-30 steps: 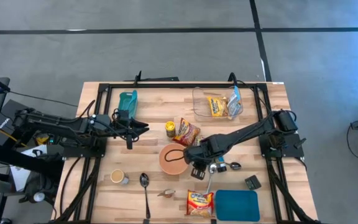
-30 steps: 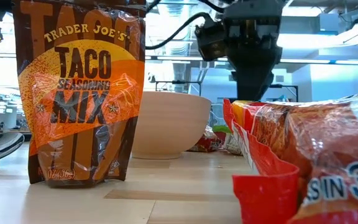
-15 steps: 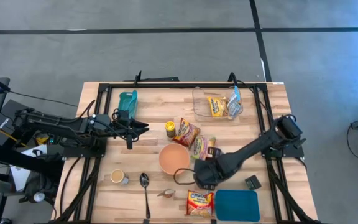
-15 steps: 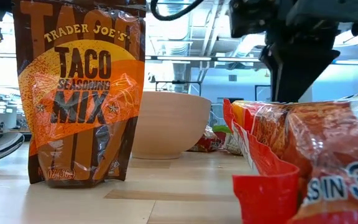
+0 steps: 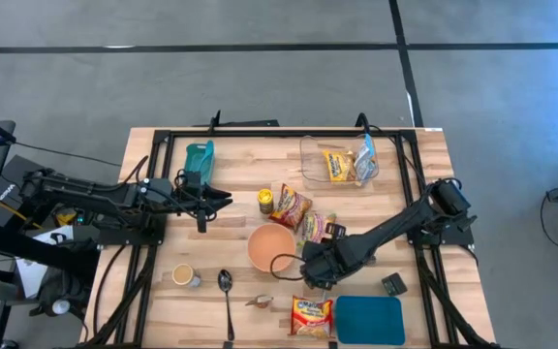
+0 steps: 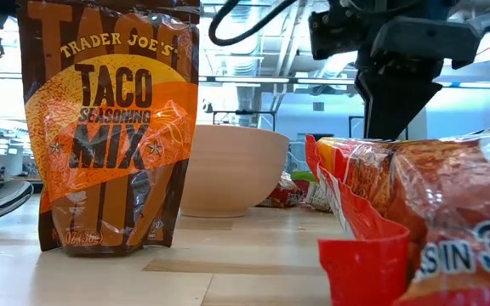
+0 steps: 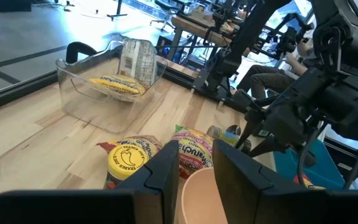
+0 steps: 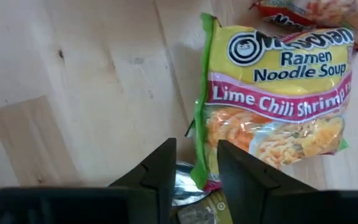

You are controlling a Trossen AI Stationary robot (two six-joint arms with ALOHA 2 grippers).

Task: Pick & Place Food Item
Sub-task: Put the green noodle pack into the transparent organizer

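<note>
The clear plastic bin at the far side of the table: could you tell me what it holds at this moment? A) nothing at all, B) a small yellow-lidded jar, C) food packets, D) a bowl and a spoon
C: the clear plastic bin holds food packets, a yellow one lying flat and a paler one standing against its wall.

Right arm reaches across the wooden table (image 5: pixel 424 145), its right gripper (image 5: pixel 318 274) low beside the tan bowl (image 5: pixel 271 247), just above the red ramen packet (image 5: pixel 311 317) and teal mat (image 5: pixel 369 321). Left arm lies along the left side, left gripper (image 5: pixel 223 199) near the teal tray (image 5: pixel 200 157) and yellow-lidded jar (image 5: pixel 265 201). Clear bin (image 5: pixel 308 155) at the far edge holds two packets.
</note>
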